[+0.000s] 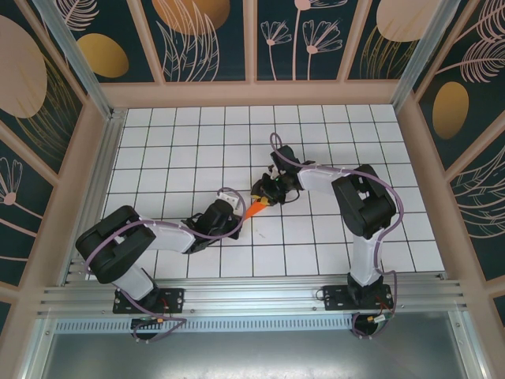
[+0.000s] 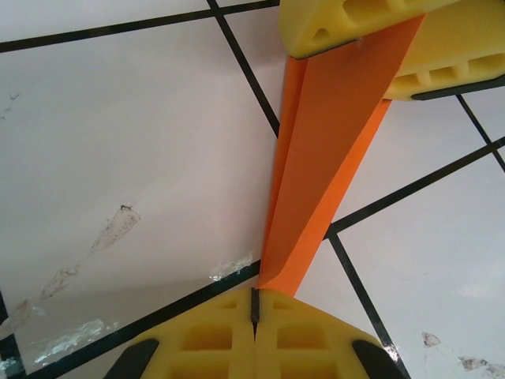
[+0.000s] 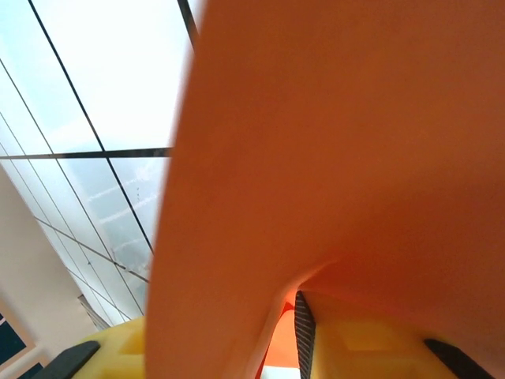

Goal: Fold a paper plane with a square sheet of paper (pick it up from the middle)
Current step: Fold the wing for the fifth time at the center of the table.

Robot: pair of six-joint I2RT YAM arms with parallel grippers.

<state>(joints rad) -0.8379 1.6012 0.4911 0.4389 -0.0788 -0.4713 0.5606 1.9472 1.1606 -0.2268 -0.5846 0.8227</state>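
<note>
We see the orange paper [image 1: 254, 210] near the middle of the white table [image 1: 331, 237] with black lines. It is folded into a long, thin shape with a fold down its length. It hangs in the air between the two grippers and does not lie flat on the table.

From the left wrist, the left gripper [image 2: 254, 316] has its two yellow fingers [image 2: 205, 339] pressed tight together. The narrow end of the paper is pinched right where they meet. So this gripper is closed and holds the paper by its tip.

The paper goes up and away from there to the right gripper [image 2: 379, 59]. One yellow finger sits in front of the wide end and the other sits behind it.

From the right wrist, the paper [image 3: 355, 158] is very close and blurry. The right jaws stand a little apart, with the paper between them. We cannot tell if they press on it.

From above, the two grippers are near each other, the left one lower and the right one higher.
</note>
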